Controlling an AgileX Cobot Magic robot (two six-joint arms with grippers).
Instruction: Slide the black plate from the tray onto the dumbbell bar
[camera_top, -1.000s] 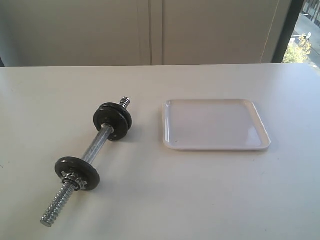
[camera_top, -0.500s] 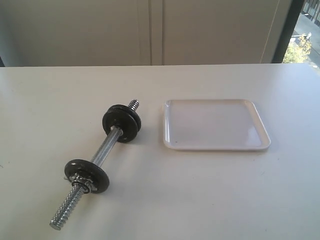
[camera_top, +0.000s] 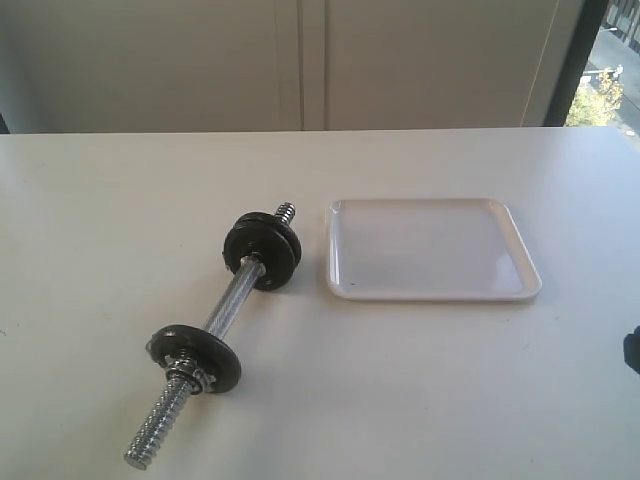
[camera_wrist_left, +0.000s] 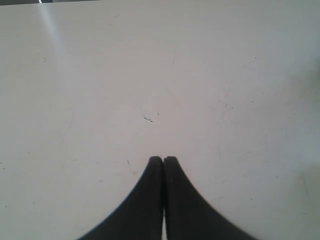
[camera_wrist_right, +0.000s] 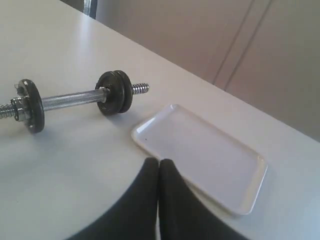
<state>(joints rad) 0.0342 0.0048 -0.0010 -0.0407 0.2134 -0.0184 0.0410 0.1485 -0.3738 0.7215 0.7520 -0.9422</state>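
- Left gripper (camera_wrist_left: 163, 159) hangs over bare desk (camera_top: 450, 400), fingertips pressed together and holding nothing. None of the task's things show in its view, so any reach from there starts blind.
- The dumbbell bar (camera_top: 232, 300) lies slantwise left of the desk's middle, one threaded end towards the near edge. It rides on its round discs, so a nudge could set it rolling towards the tray or that edge.
- A single disc (camera_top: 195, 358) at the near end is backed by a star collar nut (camera_top: 185, 372).
- The black plate (camera_wrist_right: 125, 95), judged the outer of two discs stacked at the far end, sits on the bar, not on the tray. No nut shows outside it on the bare thread (camera_top: 285, 211), so a tilt or bump could let it slide off.
- The tray (camera_top: 430, 255), right of the desk's middle, holds nothing. Its left rim lies near the plate, and a rolling bar could knock it.
- Right gripper (camera_wrist_right: 159, 161) looks across the tray towards the bar, fingertips closed on nothing. A low sweep could clip the rim.
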